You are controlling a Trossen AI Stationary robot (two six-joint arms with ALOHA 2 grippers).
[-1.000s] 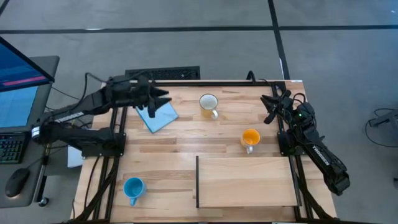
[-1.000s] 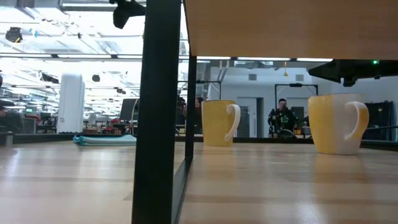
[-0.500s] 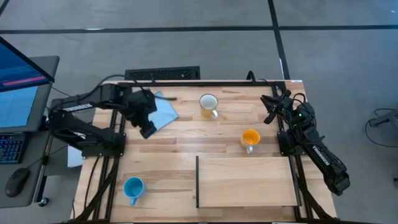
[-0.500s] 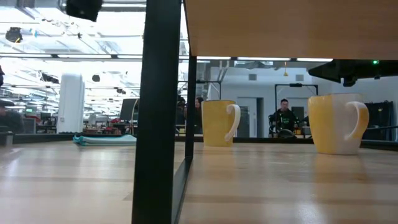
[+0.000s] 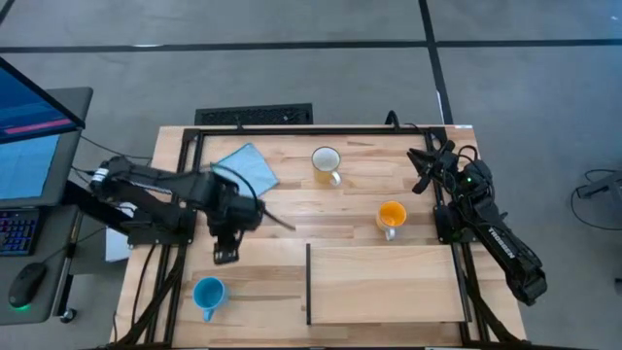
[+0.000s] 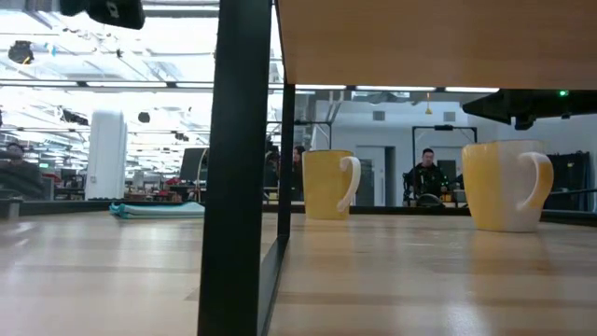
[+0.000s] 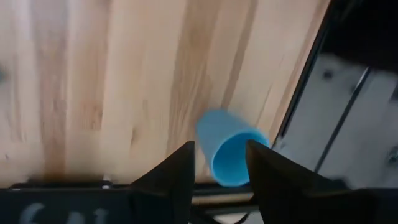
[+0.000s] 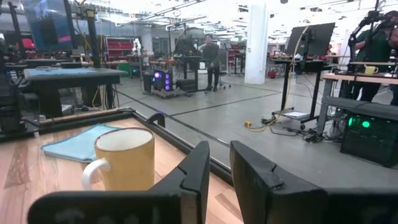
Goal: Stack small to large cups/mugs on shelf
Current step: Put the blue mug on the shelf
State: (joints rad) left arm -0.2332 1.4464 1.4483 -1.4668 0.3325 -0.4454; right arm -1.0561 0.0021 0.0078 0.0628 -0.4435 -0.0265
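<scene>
The small light-blue mug (image 5: 208, 292) stands at the near left of the table and also shows in the left wrist view (image 7: 227, 149). My left gripper (image 5: 225, 255) hovers above the table just far of that mug, open and empty (image 7: 217, 177). The yellow mug (image 5: 326, 163) stands at the far middle. The orange mug (image 5: 391, 216) stands right of centre. The shelf (image 5: 389, 284) stands at the near right, and the low view shows it from below (image 6: 420, 42). My right gripper (image 5: 419, 167) waits at the far right, open by a narrow gap (image 8: 219, 171), with the yellow mug (image 8: 124, 158) ahead of it.
A blue cloth (image 5: 245, 170) lies flat at the far left. The shelf's dark leg (image 6: 238, 168) stands on the table at the board's left edge. A monitor and keyboard sit left of the table. People show in the room beyond.
My left gripper has swung from above the blue cloth at the far left toward the table's near edge. It has turned from pointing right to pointing toward the light-blue mug. No mug has moved.
</scene>
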